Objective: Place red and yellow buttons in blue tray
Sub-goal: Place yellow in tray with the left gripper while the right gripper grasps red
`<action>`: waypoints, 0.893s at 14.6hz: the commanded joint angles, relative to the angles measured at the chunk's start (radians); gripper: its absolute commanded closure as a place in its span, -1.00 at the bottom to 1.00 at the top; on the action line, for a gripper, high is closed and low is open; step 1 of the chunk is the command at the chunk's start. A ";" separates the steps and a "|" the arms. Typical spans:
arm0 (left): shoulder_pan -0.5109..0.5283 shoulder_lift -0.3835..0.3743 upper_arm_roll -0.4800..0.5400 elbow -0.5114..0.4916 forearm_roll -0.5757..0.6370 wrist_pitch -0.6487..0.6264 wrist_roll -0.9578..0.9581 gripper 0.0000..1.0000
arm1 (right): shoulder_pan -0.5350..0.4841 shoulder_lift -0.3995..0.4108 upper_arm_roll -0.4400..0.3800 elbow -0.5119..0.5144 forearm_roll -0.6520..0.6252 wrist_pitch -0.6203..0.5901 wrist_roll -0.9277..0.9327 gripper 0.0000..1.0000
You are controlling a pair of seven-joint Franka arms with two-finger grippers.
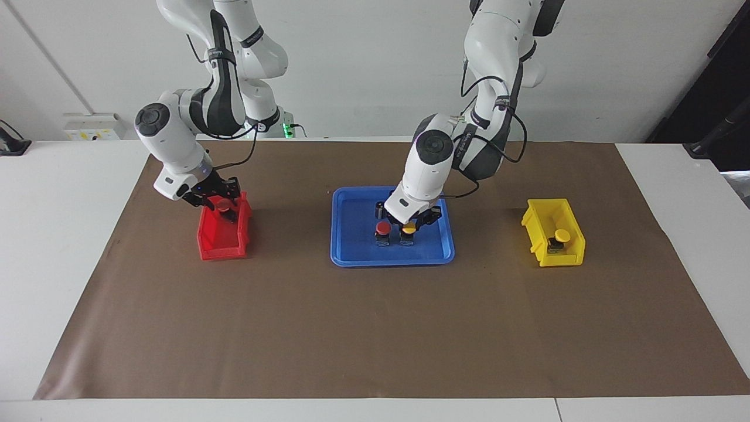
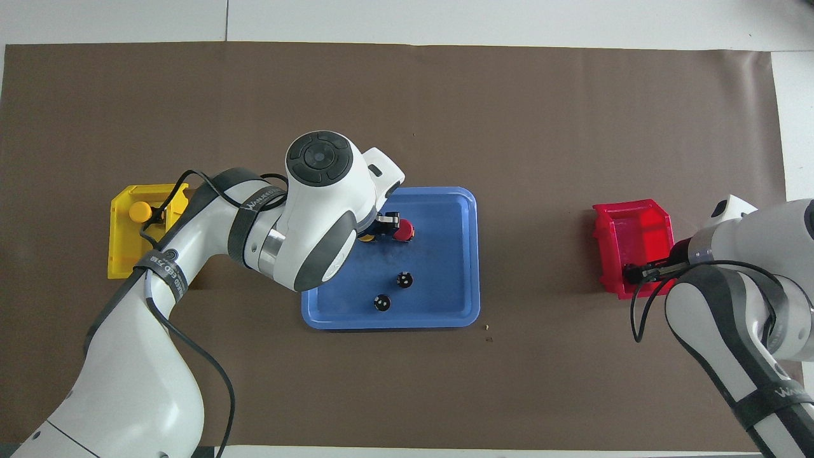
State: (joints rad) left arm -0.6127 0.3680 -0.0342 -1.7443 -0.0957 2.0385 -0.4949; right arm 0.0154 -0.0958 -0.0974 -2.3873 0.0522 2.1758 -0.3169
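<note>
Left gripper (image 1: 412,222) just over yellow button (image 1: 408,230) in blue tray (image 1: 351,234), fingers' state unclear; right gripper (image 1: 221,199) open over red button (image 1: 223,205) in red bin (image 1: 222,241).

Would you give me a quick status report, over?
Left tool at yellow button in blue tray, beside a red button. Right tool at second red button, red bin; other yellow button in yellow bin. Nothing blocking.

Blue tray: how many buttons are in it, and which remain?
Done: one red and one yellow button in the blue tray. In hand: left hand at that yellow button; right hand at the second red button in the red bin. Left: last yellow button in yellow bin.
</note>
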 commanded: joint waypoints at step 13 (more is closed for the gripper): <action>0.358 -0.222 0.105 0.066 0.057 -0.384 0.318 -0.39 | -0.023 0.049 0.019 0.178 -0.002 -0.146 -0.059 0.45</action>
State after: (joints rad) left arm -0.3484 0.1858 0.0767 -1.5892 -0.0729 1.5999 -0.2603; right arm -0.0034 -0.0926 -0.0901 -2.3439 0.0521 2.1335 -0.3641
